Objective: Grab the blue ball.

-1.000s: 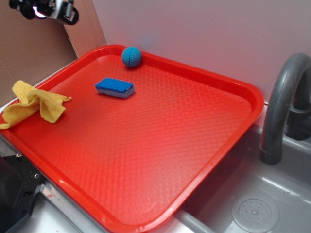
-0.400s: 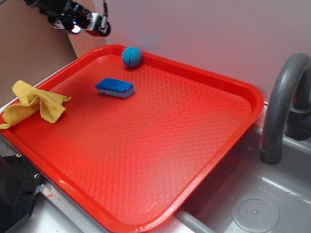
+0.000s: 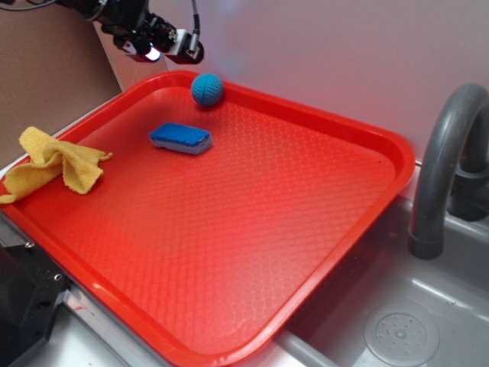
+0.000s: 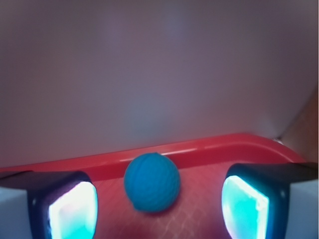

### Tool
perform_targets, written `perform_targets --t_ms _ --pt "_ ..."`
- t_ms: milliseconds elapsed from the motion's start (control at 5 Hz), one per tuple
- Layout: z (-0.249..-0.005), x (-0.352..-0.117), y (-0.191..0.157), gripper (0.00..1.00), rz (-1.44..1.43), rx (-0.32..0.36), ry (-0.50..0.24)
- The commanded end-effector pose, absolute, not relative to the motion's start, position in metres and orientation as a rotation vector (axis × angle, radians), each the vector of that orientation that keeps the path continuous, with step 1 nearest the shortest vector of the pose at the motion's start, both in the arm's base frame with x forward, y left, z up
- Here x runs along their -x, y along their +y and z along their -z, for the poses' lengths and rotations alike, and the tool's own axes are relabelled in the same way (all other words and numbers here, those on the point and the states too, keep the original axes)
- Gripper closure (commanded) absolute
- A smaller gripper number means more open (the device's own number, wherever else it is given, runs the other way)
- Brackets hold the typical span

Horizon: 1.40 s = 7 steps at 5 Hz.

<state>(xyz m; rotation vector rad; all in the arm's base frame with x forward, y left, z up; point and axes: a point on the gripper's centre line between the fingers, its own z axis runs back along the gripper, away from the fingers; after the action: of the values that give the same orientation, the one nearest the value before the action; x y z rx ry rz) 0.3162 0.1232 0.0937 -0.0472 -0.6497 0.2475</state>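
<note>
Blue ball [image 4: 152, 182], a small teal knitted sphere, sits in the far corner of the red tray [image 3: 336, 252], close against its raised back rim and not yet touched by anything. In my wrist view it lies ahead of the pincer [image 4: 158, 206], centred between the two glowing finger pads [image 4: 72, 209] with clear tray surface showing on either side of it. The jaws stand wide apart and hold nothing.

From the exterior view I see the pincer [image 3: 179, 52] hovering in the air just above and to one side of the ball [image 3: 207, 89], over the tray's back edge near the pale wall. It is clearly higher than the ball, and apart from it.

I judge the step in hand to be the approach: lined up, not yet down. The next move calls for me to lower and ease forward until the pads flank the ball's middle, then close. The rim right behind the ball leaves little room (a finger could catch the tray edge), and a round ball may roll if one pad reaches it first.

Further out from the pincer, toward the tray's middle, lies a flat blue sponge [image 3: 181, 138], which is not my target. Further still, a crumpled yellow cloth [image 3: 53, 166] drapes over the tray's near-left edge. A grey faucet [image 3: 443, 164] and sink [image 3: 401, 332] sit well apart at the right.
</note>
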Motion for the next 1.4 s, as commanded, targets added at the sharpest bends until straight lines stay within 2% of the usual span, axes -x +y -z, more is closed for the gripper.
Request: perform_targets --t_ms 0,400,600,800,1000,1200 --pt "-0.090 -0.341 0.118 0.00 0.011 0.061 -0.650" --pt "-0.071 -0.357 0.102 0.00 0.087 0.041 -0.556" --pt "-0.064 -0.360 0.097 0.00 0.089 0.066 -0.506" --pt "-0.059 -0.359 0.101 0.00 0.047 0.011 -0.455" --pt "-0.061 -0.359 0.098 1.00 0.071 -0.021 -0.456" --pt "-0.067 -0.357 0.095 1.00 0.068 -0.068 -0.462"
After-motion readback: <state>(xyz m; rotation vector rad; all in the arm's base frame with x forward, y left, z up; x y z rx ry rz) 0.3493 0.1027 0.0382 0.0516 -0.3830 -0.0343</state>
